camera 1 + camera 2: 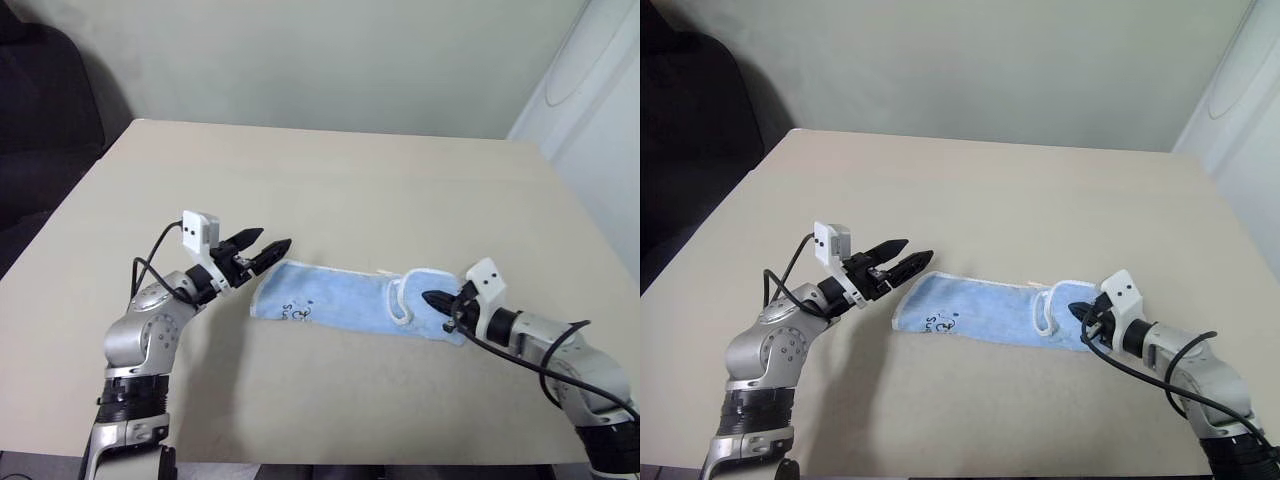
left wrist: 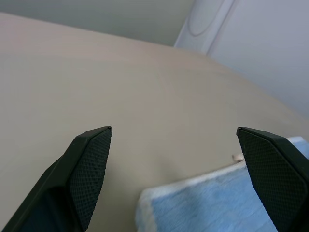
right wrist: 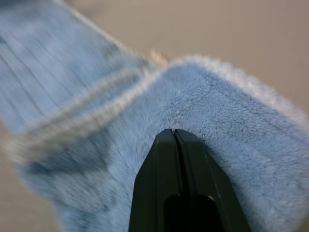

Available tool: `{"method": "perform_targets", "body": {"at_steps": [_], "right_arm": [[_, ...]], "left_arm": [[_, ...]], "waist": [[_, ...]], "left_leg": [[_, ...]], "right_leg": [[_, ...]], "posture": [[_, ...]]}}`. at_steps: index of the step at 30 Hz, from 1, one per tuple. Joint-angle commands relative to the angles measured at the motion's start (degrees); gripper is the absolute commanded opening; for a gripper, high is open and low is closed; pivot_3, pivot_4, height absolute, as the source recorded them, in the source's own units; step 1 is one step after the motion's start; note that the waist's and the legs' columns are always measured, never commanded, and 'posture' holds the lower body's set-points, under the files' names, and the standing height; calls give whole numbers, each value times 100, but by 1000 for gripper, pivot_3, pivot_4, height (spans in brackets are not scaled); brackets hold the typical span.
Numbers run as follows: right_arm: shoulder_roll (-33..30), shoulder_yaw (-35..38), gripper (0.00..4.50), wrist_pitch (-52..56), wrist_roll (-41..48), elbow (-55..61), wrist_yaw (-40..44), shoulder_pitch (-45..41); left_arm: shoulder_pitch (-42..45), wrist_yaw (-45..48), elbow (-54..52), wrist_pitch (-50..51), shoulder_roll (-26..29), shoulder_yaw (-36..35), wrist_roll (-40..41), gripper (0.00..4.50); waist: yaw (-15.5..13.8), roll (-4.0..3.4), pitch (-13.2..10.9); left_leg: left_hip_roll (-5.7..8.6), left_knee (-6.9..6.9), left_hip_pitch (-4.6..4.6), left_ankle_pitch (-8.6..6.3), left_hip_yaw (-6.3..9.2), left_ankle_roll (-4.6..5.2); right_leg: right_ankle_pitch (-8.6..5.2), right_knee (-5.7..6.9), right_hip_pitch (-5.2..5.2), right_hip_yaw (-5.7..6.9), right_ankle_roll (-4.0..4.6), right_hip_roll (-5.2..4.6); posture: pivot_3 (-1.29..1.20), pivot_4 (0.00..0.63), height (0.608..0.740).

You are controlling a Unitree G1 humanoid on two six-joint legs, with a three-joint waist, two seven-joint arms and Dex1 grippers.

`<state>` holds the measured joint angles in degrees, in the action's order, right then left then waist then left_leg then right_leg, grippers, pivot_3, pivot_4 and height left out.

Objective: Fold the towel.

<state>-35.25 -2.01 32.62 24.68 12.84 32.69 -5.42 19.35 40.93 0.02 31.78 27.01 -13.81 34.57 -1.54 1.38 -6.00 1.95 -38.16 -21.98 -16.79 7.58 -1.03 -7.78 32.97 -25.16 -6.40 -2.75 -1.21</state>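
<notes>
The light blue towel (image 1: 340, 300) lies in a long narrow strip on the table, with its white-trimmed right end folded back over itself. The white trim curves by that fold, and a small dark mark (image 1: 297, 313) sits near the left end. My right gripper (image 1: 428, 297) is shut, its tips above the folded right end (image 3: 231, 106). I cannot see any cloth pinched between the fingers. My left gripper (image 1: 272, 242) hangs open just off the towel's upper left corner (image 2: 207, 203), holding nothing.
The beige table (image 1: 330, 180) stretches wide behind and in front of the towel. A dark chair (image 1: 40, 100) stands off the left edge, and a white panel (image 1: 600, 100) rises past the right edge.
</notes>
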Motion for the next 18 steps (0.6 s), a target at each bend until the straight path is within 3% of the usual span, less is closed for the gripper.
{"method": "perform_targets", "body": {"at_steps": [1,6,14,18], "right_arm": [[176,-102,28,-539,-355,-464,111,44],[349,-190,28,-926,-611,-802,204,181],[436,390,28,-951,15,131,437,49],[308,516,944,-693,305,529,631,-192]], "left_arm": [[-123,-36,-296,48,118,-197,127,4500],[-337,-71,-508,226,240,-393,269,4500],[-1085,-111,-1066,1305,826,-1552,1520,4500],[-1747,-284,-1499,2180,1104,-2275,2608,4500]], "waist": [[3,-1,0],[7,16,10],[63,10,6],[99,6,5]], "left_leg": [[0,1,2,-1,0,-1],[-1,-1,10,-4,1,-8],[-2,9,5,-14,1,-24],[-5,16,6,-19,0,-32]], "right_leg": [[1,1,1,0,1,0],[0,-1,11,1,1,1],[-1,0,-6,0,6,4],[-12,2,-9,1,25,11]], "posture": [[0,150,740],[0,150,740],[0,150,740],[0,150,740]]}}
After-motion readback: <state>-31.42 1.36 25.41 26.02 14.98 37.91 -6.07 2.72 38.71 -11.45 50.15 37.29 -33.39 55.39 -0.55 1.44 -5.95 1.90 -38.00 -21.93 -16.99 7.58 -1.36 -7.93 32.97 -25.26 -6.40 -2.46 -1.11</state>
